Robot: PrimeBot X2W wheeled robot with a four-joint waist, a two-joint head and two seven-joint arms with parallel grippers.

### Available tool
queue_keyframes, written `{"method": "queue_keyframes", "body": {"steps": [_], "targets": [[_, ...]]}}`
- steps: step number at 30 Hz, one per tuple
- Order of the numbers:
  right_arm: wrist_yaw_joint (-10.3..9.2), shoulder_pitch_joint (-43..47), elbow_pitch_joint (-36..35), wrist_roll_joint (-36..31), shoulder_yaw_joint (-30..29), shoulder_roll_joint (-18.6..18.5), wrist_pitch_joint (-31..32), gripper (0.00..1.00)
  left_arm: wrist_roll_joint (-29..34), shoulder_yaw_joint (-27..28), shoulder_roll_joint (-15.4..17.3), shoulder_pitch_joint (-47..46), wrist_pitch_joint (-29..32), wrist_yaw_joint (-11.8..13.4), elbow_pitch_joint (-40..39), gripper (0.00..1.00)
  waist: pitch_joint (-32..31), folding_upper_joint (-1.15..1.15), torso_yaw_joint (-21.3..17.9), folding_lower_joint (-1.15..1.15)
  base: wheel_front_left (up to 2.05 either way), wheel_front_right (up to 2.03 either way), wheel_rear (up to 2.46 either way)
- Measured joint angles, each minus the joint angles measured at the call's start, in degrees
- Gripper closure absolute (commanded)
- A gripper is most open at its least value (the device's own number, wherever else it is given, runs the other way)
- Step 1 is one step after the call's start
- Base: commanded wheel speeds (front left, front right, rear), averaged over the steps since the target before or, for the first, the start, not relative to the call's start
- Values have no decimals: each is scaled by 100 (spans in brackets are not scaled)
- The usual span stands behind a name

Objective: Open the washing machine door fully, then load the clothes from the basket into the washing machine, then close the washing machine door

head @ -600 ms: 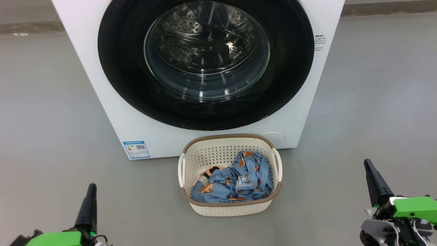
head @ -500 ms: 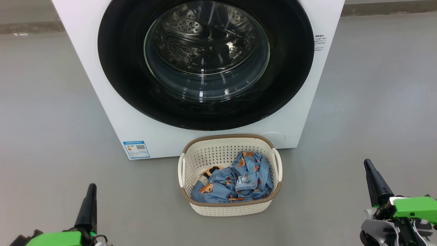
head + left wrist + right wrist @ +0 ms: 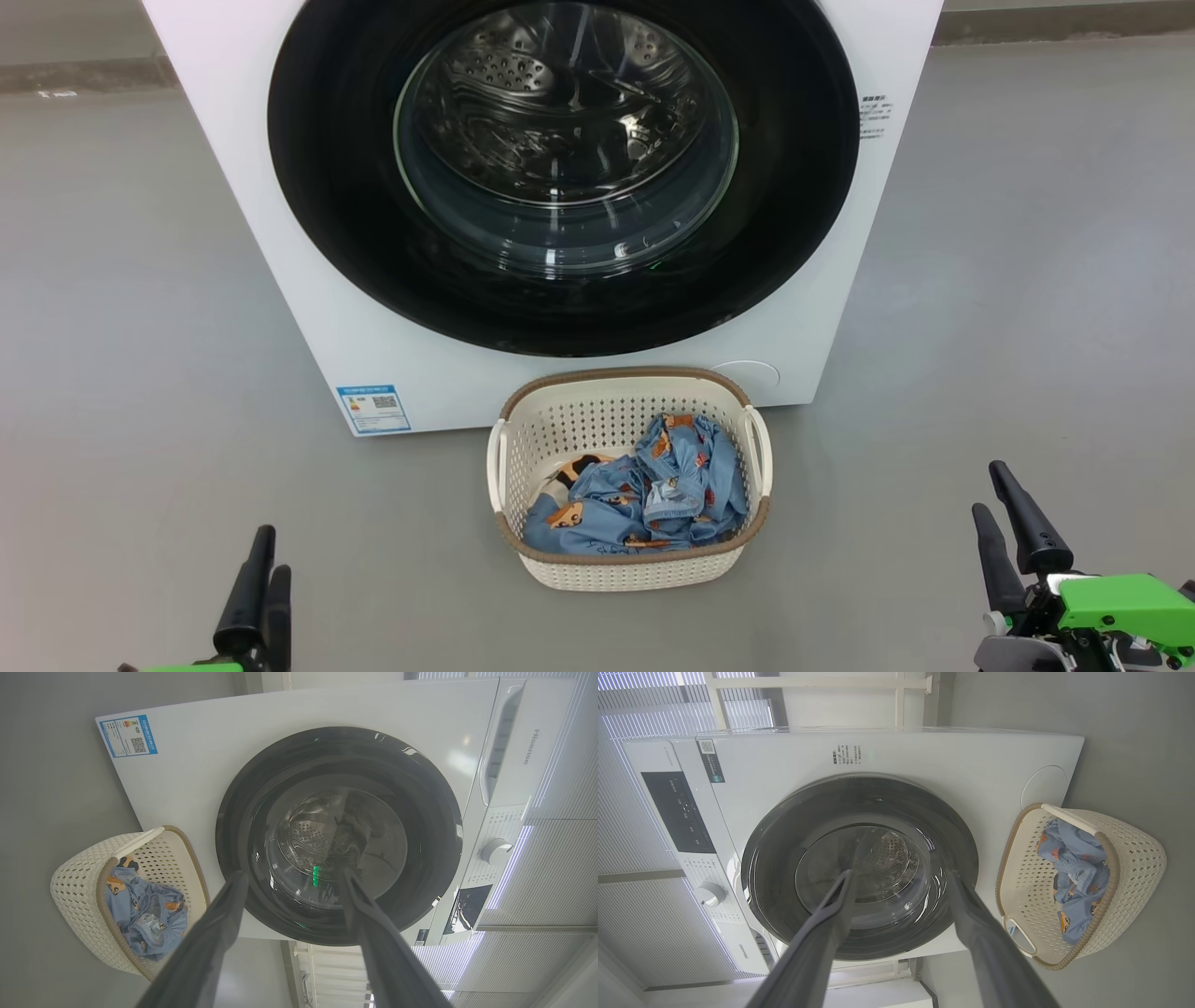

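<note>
Lost the top of the washing machine (image 3: pixel 280 233) past the upper edge of the head view, and most of both arms past its lower edge. Saw the steel drum only through the glass of the door (image 3: pixel 336 187), under streaks of glare; could not make out any load inside. Found the door shut flat against the white front. Could not read the small print on the blue label (image 3: pixel 373 409) at the front's lower left corner. Found the basket (image 3: pixel 625 373) on the grey floor just in front of the machine, below the door, holding the clothes (image 3: pixel 653 504) in a crumpled heap that hid much of its bottom. Found the left gripper (image 3: pixel 273 551) low at the left with fingers parted on nothing, and the right gripper (image 3: pixel 988 485) low at the right, likewise parted and bare. Placed both well apart from the basket.
</note>
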Motion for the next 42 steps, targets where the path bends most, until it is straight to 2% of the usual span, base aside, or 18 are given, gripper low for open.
{"method": "queue_keyframes", "body": {"steps": [23,32,42], "targets": [[0,-132,-397,-54,214,-24,-212,0,-65,-285,40,-121,-402,0,-101,0,14,0,4,0,0,0,0],[0,-157,-550,-197,470,-144,-466,0,393,-498,93,-236,-598,0,-154,0,27,0,-5,0,0,0,0],[0,-343,-602,-781,898,-424,-706,0,1212,-589,120,-359,-759,-1,-180,0,30,0,-9,0,0,0,0]]}}
